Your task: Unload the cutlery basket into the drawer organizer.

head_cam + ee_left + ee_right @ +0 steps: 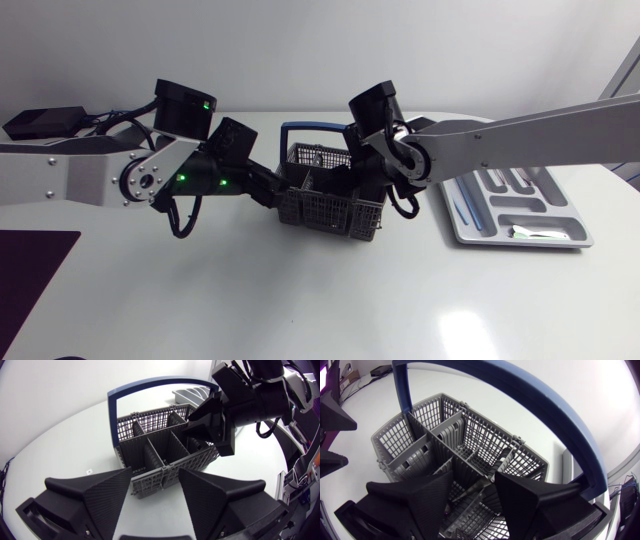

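Access to the basket (322, 208) from above is restricted. Its blue handle (305, 126) arches over the 12 o'clock side, and the right hand (368, 190) occupies the 3 o'clock compartments. The left hand (288, 190) blocks the 9 o'clock wall. Open desk (300, 300) lies at 6 o'clock.

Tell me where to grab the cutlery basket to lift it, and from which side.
Take the blue handle at the crown of its arch, coming from straight above, one tool finger on each flat face. It is a thin band that stands upright over the cutlery basket, with open space beneath. The right tool sits inside the basket, so it would probably need clearing first.
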You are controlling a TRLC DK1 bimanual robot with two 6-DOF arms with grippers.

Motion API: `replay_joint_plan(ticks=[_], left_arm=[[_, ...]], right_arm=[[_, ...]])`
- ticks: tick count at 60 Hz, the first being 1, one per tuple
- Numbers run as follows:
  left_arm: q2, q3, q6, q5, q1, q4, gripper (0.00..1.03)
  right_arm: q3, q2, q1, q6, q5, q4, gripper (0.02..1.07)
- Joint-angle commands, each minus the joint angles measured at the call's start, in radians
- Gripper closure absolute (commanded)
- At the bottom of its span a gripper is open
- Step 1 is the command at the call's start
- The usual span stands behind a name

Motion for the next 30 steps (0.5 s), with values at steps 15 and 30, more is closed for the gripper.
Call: replay_joint_plan(ticks=[15,30], left_arm=[[-0.020,-0.042,0.014,0.006,0.001,0.012,0.37],[-0.020,-0.039,0.014,0.006,0.001,0.012,0.37]], right_arm=[[-0.018,0.030,0.003,0.034,-0.086,-0.038,0.52],[-0.026,0.016,0.007,0.028,-0.120,-0.072,0.57]])
